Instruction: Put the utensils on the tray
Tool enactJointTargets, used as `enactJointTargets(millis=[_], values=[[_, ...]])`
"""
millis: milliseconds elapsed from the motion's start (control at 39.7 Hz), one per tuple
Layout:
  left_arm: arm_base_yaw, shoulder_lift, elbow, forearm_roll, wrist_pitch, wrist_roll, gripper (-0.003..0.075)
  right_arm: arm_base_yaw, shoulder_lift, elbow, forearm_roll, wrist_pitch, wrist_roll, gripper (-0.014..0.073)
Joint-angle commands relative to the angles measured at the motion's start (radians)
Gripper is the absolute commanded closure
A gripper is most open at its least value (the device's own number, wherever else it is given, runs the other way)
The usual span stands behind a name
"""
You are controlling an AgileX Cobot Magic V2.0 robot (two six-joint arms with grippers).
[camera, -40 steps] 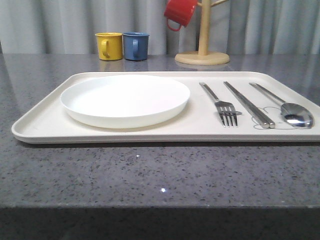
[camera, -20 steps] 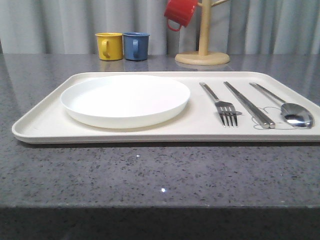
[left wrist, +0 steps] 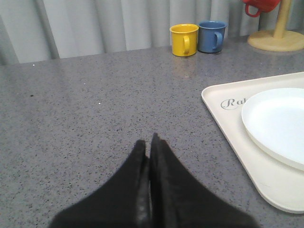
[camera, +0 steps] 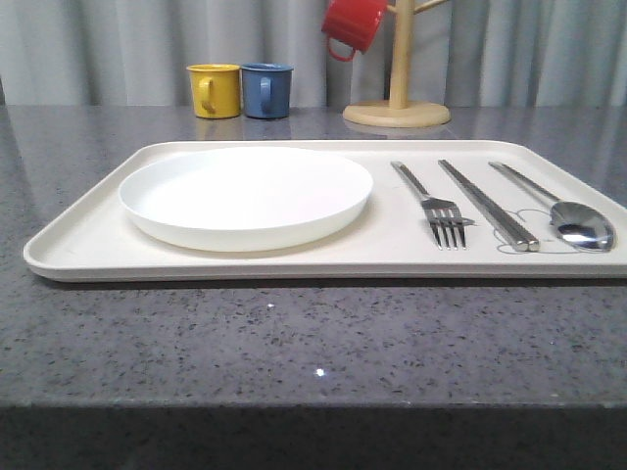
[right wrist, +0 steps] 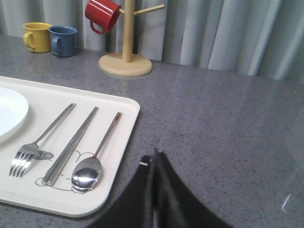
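Nothing moved: tray (camera: 78, 245) (utensils aboard) unchanged.

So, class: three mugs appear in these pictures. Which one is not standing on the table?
The red mug: it hangs on a peg of the wooden mug tree, while the yellow mug and blue mug stand side by side on the table.

Staged tabletop test bench, dressed as a dining setting: speckled grey stone-look countertop (camera: 294, 343), pleated grey curtain backdrop (camera: 118, 49), wooden mug tree (camera: 397, 93) carrying a red mug (camera: 353, 24), yellow mug (camera: 214, 90) beside blue mug (camera: 266, 90).
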Motion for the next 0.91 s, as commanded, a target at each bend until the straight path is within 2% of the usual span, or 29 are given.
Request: enactJointTargets(millis=[0,755,881], values=[[-0.007,0.008,-0.027,-0.01,-0.077,-0.005,0.0738,-0.004,0.009,-0.025,-0.023,-0.078,-0.009,0.0707],[-0.007,0.008,-0.027,-0.01,-0.077,-0.005,0.0738,-0.004,0.009,-0.025,-0.023,-0.078,-0.009,0.0707],[0.007,-0.048,0.033,-0.007,-0.128,-0.005,0.0738,-0.004,0.009,-0.025,-0.023,-0.078,-0.009,0.0707]])
